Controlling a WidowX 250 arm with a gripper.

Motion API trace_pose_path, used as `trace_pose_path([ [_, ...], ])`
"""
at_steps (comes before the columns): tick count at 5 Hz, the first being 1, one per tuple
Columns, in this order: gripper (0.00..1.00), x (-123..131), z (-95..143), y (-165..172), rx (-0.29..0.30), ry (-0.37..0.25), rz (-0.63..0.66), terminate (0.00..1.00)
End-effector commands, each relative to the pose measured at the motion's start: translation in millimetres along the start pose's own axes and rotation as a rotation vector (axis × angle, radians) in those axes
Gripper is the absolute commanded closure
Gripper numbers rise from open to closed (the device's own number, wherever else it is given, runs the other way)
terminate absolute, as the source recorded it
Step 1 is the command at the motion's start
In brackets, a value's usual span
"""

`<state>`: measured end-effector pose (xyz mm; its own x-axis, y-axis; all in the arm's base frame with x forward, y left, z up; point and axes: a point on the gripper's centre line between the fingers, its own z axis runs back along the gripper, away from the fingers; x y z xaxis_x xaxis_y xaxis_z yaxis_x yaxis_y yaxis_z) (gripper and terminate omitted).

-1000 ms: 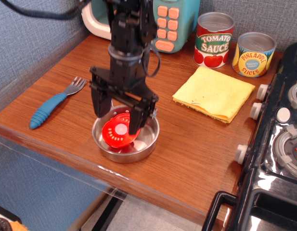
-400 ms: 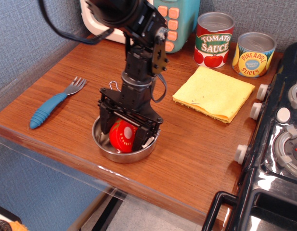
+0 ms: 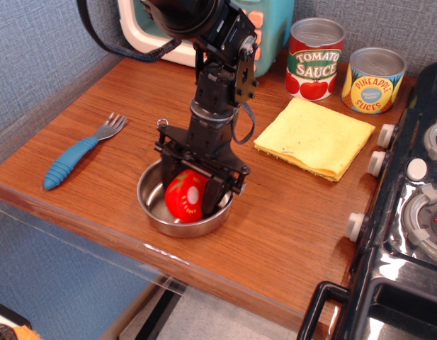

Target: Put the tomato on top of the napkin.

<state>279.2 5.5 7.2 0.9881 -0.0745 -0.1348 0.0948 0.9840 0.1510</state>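
The red toy tomato [image 3: 185, 195] stands on edge inside the steel pan [image 3: 151, 210] near the front of the wooden counter, its cut face with white seed dots turned to the right. My black gripper [image 3: 193, 190] reaches down into the pan, its fingers on either side of the tomato and closed against it. The folded yellow napkin [image 3: 315, 137] lies flat at the back right of the counter, well apart from the pan.
A blue-handled fork [image 3: 80, 153] lies left of the pan. A Tomato Sauce can [image 3: 314, 59] and a pineapple slices can [image 3: 374, 79] stand behind the napkin. A toy microwave [image 3: 144, 32] is at the back. A black stove [image 3: 409, 212] borders the right side.
The gripper has lowered into the pan and closed around the tomato. The tomato has tipped from lying face up to standing on edge between the fingers.
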Motion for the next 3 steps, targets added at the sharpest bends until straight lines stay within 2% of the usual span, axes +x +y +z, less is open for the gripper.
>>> trace_pose_path([
  [1,1.0,-6.1,29.0,-3.6,-0.031,-0.059,-0.026,0.0],
  [2,1.0,-4.5,71.7,-2.8,-0.058,-0.146,0.0,0.0],
  [3,1.0,4.0,99.4,-2.8,-0.075,-0.192,0.049,0.0],
])
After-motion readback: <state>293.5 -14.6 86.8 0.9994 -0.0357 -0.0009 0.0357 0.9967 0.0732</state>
